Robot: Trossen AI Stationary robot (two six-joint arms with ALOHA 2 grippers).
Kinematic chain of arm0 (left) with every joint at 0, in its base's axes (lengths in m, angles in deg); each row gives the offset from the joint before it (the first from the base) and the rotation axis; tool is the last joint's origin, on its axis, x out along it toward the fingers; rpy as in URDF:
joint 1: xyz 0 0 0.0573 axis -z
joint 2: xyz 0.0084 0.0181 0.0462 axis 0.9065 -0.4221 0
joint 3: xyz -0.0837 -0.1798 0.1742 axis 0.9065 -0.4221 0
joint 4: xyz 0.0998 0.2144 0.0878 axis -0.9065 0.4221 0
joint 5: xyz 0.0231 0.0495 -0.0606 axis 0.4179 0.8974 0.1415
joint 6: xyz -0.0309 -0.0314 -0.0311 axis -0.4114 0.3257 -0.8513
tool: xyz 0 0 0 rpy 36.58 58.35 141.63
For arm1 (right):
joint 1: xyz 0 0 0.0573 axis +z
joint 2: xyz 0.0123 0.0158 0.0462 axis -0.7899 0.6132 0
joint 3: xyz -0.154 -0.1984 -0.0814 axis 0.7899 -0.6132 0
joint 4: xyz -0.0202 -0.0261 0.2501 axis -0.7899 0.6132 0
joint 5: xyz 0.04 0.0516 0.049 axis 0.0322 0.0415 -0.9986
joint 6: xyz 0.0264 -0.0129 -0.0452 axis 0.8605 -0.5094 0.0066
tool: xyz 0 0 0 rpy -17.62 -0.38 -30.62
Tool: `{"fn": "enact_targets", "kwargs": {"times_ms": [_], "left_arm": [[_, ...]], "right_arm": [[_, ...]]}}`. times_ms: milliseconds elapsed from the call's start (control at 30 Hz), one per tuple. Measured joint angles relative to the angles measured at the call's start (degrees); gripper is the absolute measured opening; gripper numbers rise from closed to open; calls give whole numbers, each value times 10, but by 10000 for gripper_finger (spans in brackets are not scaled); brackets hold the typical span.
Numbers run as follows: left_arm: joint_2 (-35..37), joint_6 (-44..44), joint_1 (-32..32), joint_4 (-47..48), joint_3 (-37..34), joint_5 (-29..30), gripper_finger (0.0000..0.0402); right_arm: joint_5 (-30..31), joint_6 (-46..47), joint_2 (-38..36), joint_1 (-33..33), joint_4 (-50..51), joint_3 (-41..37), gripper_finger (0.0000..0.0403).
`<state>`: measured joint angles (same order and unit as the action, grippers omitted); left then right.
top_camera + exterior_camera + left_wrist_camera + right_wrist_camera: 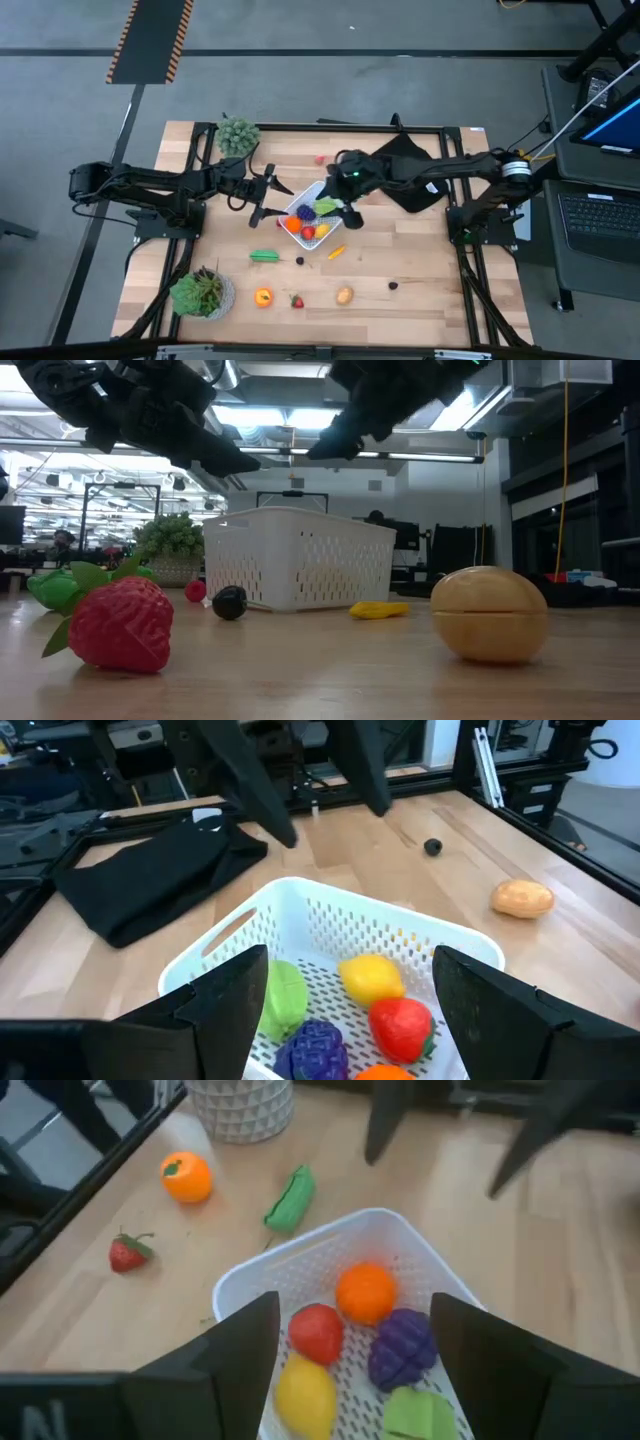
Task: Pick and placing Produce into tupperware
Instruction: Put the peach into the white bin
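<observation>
With both pincers standing apart and empty over the tupperware (311, 213), a drop looks finished; next, the right pincer (349, 214) needs the yellow piece (336, 252) at 5 o'clock.

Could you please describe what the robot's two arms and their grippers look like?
Both arms are dark, slim and jointed. The right arm has a silver ring near its base and a small green light near its wrist. The left gripper and the right gripper each end in two narrow, tapering black fingers. No markings are readable.
</observation>
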<state>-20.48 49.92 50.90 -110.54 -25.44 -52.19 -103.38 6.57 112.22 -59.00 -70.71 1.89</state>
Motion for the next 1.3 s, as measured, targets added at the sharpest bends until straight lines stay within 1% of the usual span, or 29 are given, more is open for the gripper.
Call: {"fn": "enact_targets", "kwargs": {"times_ms": [133, 267, 367, 467, 533, 667, 767, 900, 1100, 1200, 1300], "left_arm": [[0, 0, 0, -1, 0, 0, 275], [0, 3, 0, -8, 0, 0, 275], [0, 5, 0, -11, 0, 3, 275], [0, 6, 0, -17, 0, 23, 275], [0, 5, 0, -25, 0, 58, 275], [0, 6, 0, -49, 0, 138, 275], [0, 6, 0, -62, 0, 171, 275], [0, 6, -14, -64, 0, 176, 275], [0, -12, -61, -81, 0, 179, 275], [-3, -30, -84, -79, 0, 171, 275], [-8, -41, -98, -77, 0, 164, 275]], "right_arm": [[2, 18, -55, -20, -127, -105, 259], [2, 35, -100, -34, -241, -192, 259], [2, 35, -121, -41, -313, -242, 259], [13, 35, -128, -48, -360, -272, 259], [21, 35, -128, -53, -380, -283, 259], [41, 35, -128, -61, -388, -284, 259], [45, 35, -128, -67, -400, -284, 259], [44, 33, -127, -86, -421, -284, 259], [45, 34, -127, -141, -429, -284, 260], [45, 32, -127, -171, -436, -284, 260], [45, 48, -127, -195, -468, -284, 260]]}}
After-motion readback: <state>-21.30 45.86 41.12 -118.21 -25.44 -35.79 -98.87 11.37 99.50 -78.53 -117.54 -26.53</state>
